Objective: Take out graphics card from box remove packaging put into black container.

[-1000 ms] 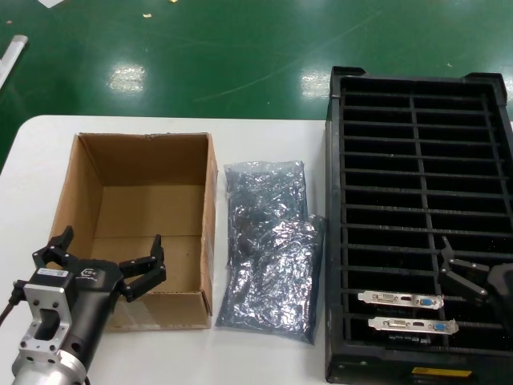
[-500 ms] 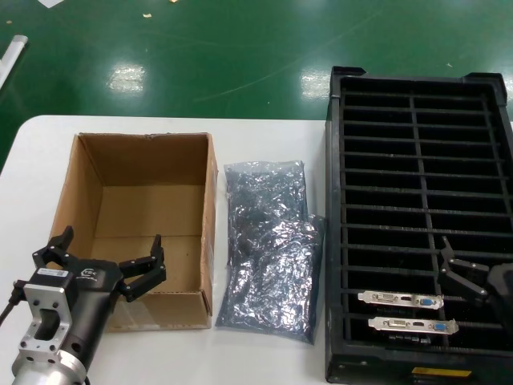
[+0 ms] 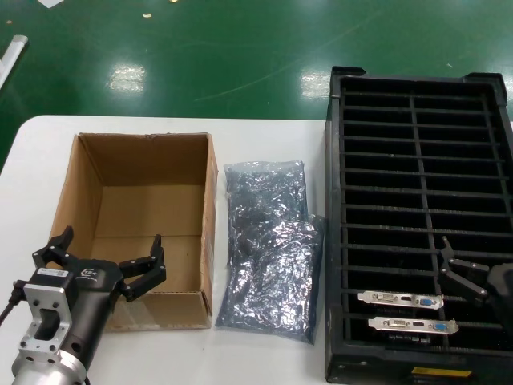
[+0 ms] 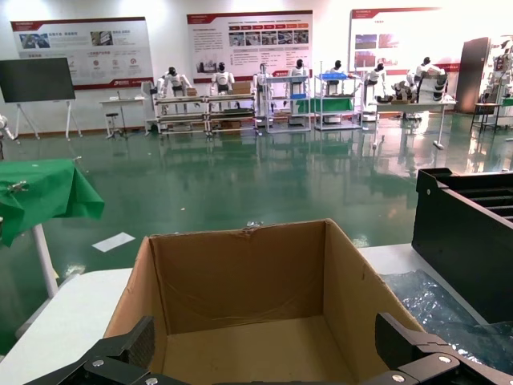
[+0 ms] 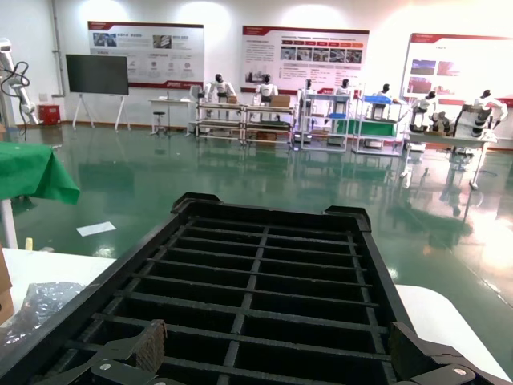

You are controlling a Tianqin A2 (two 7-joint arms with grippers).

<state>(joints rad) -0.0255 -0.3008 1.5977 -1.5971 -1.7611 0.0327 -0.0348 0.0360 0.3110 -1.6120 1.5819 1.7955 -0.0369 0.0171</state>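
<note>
Box: brown box [image 3: 136, 224] stands open on the white table [image 3: 264, 128], on the left side. No card shows inside it.
Bags: two crinkly grey-blue bags [image 3: 268, 253] lie flat on the table, between the box and the crate. One lies partly on top of the other. I cannot tell if anything is in them.
Crate: black crate [image 3: 417, 168] sits on the right side of the table, with many slot rows and a divider down the middle.
Cards: two cards [image 3: 401, 299] stand in the crate's near rows, one just behind the other. Their silver ends with white and blue ports face up.
Left gripper: left gripper [image 3: 103, 258] hangs over the near end of the box. Its fingers are spread wide and hold nothing.
Right gripper: right gripper [image 3: 473, 277] is over the near right part of the crate, close to the cards. Its fingers are spread apart and hold nothing.
</note>
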